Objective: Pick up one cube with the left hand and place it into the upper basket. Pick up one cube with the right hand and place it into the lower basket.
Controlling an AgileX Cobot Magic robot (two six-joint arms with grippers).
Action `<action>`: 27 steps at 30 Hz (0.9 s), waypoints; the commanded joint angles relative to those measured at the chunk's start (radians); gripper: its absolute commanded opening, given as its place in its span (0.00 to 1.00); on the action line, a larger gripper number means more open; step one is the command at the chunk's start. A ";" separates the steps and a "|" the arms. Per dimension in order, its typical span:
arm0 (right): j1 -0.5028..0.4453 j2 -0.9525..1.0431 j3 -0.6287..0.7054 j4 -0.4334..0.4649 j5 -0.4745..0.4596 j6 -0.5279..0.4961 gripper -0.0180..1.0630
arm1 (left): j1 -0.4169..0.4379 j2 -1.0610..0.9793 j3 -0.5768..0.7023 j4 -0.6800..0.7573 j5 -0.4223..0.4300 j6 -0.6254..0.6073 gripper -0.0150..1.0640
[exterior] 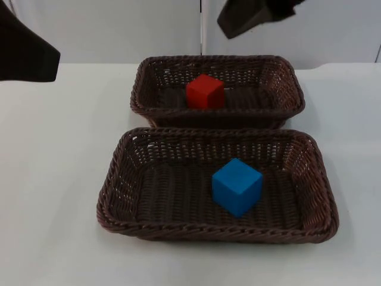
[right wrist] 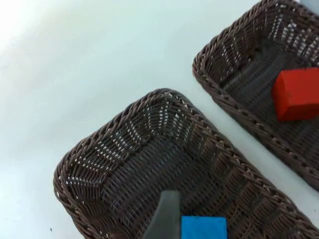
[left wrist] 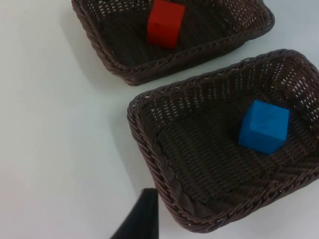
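Note:
A red cube (exterior: 205,91) rests on the floor of the upper wicker basket (exterior: 286,77), a little left of its middle. A blue cube (exterior: 237,186) lies in the lower wicker basket (exterior: 119,179), right of centre. In the left wrist view the red cube (left wrist: 165,23) and the blue cube (left wrist: 264,126) each sit in their own basket. My left gripper (exterior: 30,56) hangs high at the far left, away from both baskets. My right gripper (exterior: 253,16) is raised in front of the upper basket. The blue cube (right wrist: 203,228) also appears in the right wrist view. Neither gripper holds anything.
The two baskets stand close together, one behind the other, in the middle of the white table (exterior: 53,179). Bare table lies to the left, right and front of them. The grey partition wall (exterior: 119,30) closes the far edge.

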 commanded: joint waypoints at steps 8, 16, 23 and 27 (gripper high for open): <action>0.005 -0.030 -0.004 0.005 0.058 0.003 0.70 | 0.001 -0.006 0.003 -0.010 -0.011 -0.001 0.89; 0.005 -0.063 0.020 0.005 0.070 0.003 0.70 | 0.001 -0.006 0.003 -0.010 -0.011 -0.001 0.89; 0.005 -0.170 0.131 0.022 -0.029 0.003 0.70 | 0.001 -0.006 0.003 -0.001 -0.011 -0.001 0.89; 0.005 -0.255 0.218 0.025 -0.061 0.003 0.70 | 0.001 -0.006 0.003 -0.001 -0.011 -0.001 0.89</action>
